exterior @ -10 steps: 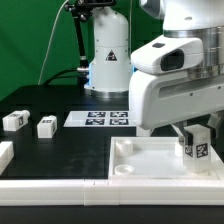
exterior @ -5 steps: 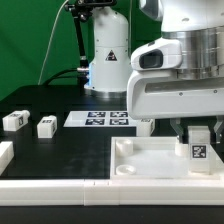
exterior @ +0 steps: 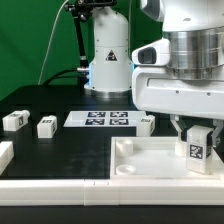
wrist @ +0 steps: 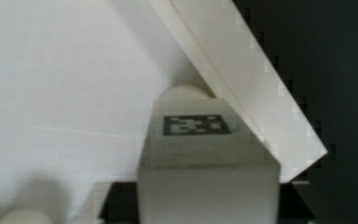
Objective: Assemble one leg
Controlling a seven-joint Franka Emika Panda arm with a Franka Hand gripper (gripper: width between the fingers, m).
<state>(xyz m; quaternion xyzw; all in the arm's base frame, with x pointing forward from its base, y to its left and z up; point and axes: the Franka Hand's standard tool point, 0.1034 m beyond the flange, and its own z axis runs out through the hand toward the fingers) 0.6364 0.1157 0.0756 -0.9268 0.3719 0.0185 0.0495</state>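
Note:
My gripper [exterior: 197,128] is shut on a leg [exterior: 197,146], a small white block with a black-and-white tag on its front. It holds the leg upright over the corner of the large white tray-like piece [exterior: 140,170] at the exterior view's right. Whether the leg touches the tray floor I cannot tell. In the wrist view the leg [wrist: 202,150] stands between the fingers, tag up, against the tray's raised rim [wrist: 247,70]. My gripper [wrist: 202,205] grips its sides.
Two loose legs [exterior: 13,121] [exterior: 46,126] lie at the exterior view's left, and another [exterior: 146,124] sits behind the tray. The marker board [exterior: 100,118] lies at the back middle. A white part [exterior: 4,155] is at the left edge. A low white rail [exterior: 50,188] runs along the front.
The hand has turned about its own axis. The leg stays in the jaws at the tray's corner.

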